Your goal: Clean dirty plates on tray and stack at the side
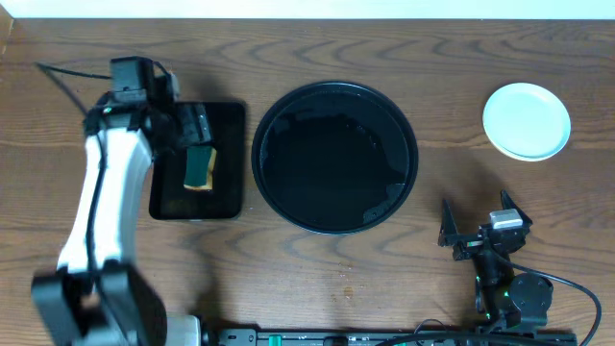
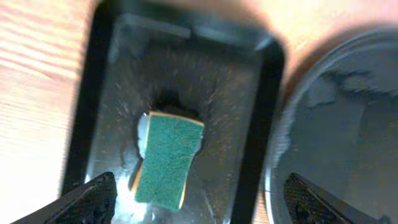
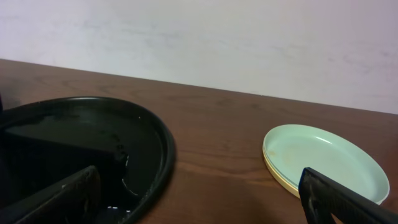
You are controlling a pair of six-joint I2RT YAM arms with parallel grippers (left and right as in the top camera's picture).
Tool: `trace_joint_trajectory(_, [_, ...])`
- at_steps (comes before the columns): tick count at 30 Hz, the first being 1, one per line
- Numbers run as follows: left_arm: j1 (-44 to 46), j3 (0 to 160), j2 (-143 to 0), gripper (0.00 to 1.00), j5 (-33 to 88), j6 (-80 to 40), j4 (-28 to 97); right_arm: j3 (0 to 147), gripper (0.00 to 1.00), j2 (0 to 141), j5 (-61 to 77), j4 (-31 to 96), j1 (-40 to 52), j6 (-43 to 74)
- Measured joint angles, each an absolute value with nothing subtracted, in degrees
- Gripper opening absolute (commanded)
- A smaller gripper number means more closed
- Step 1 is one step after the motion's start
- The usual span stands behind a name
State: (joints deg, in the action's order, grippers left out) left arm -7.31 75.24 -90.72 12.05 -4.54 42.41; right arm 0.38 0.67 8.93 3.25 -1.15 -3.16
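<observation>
My left claw [image 2: 199, 179] hung released, its two fingers spread wide and grasping nothing. Below and between them lay the green sponge [image 2: 168, 158], flat on the small rectangular tray [image 2: 87, 112] and, as far as I could tell, touched by neither finger. My right claw [image 3: 199, 177] was likewise released and empty, well above the surface [image 1: 432, 58] between the tray [image 1: 334, 226] and the plates [image 1: 526, 120].

The tray, the big round black one, sat just beside the rectangular one and held no plate at all. The plates stood in one pile well off to my right, apart from both trays.

I judged the task to be at its last step: wet marks were left on the tray to wipe, the stack was made, and the sponge lay in its own tray. The next move called for lowering my open left claw over the sponge and then taking hold of it.

By count: one round tray, one rectangular tray, one sponge, one pile. In that pile I could make out a pale blue-green top plate [image 3: 323, 152] and a yellowish rim [image 3: 277, 174] under it. A third plate I could not tell apart. No smear showed on the top face.
</observation>
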Motion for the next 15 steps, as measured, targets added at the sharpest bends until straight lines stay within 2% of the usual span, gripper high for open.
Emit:
trace_joint_trajectory(6, [-5.58,75.24,-74.35,0.86,12.10,-4.54,42.35,0.38,0.99,0.69,8.91,3.25,-1.15,-3.14])
trace_joint_trajectory(15, [2.33,75.24,-54.41,0.86,12.10,-4.54,42.46,0.38,0.99,0.69,8.91,3.27,-1.15,-3.16])
